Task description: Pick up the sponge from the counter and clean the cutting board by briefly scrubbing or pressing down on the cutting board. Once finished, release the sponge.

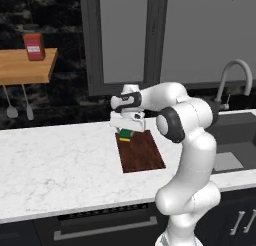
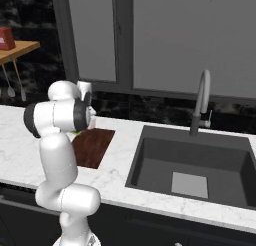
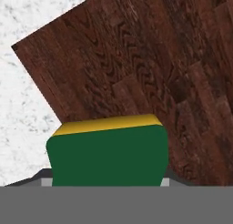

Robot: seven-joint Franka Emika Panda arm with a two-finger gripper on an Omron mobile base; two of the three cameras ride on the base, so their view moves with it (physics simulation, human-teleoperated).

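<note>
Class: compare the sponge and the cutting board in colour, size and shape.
The sponge is dark green over yellow; the cutting board is dark reddish-brown wood with grain. The sponge is a small thick block; the cutting board is far larger, thin and flat. Both are rectangular.

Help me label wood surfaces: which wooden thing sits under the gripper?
The cutting board, dark reddish-brown, flat on the counter; the orange-brown shelf hangs on the wall.
</note>
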